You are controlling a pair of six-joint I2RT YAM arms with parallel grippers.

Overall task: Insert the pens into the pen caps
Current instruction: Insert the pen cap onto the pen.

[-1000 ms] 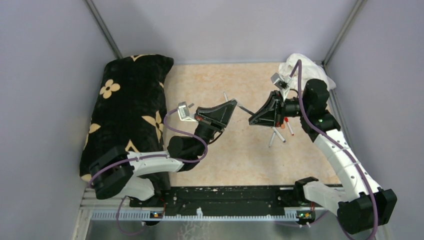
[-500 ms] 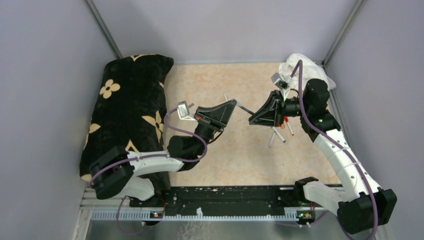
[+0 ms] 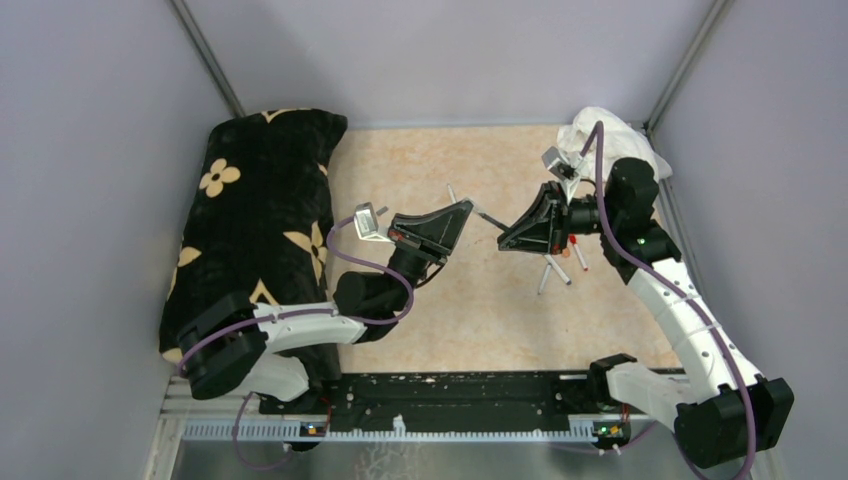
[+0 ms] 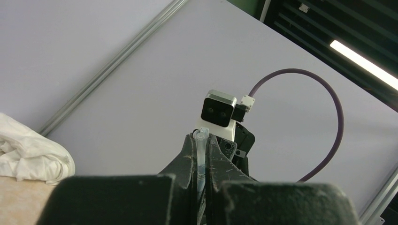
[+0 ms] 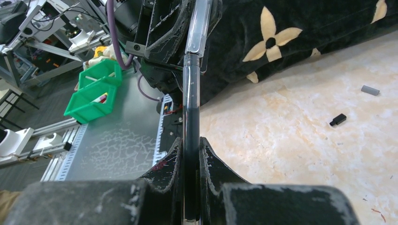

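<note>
- Left gripper (image 4: 201, 141) was pinched tight on a clear cap (image 4: 201, 154), raised above the counter (image 3: 470, 320) near its middle, the cap's open mouth facing the right arm.
- Right gripper (image 5: 191, 145) was clamped on a dark pen (image 5: 190, 98), held end to end in line with that cap.
- The pen's tip met the cap's mouth; I couldn't tell how far in it sat.
- Loose pens (image 3: 553, 272) lay on the counter just near-right of the right gripper, one of them red-tipped. One more pen (image 3: 452, 192) lay just beyond the left gripper.
- A black cap (image 5: 338, 120) and a grey cap (image 5: 370, 90) lay apart on the counter near the cushion.
- The black cushion (image 3: 260, 200) with beige four-petal flower print was along the left side.
- A white cloth (image 3: 605, 128) was bunched in the far right corner.
- Green bins (image 5: 96, 91) stood off the counter, behind the arm bases.
</note>
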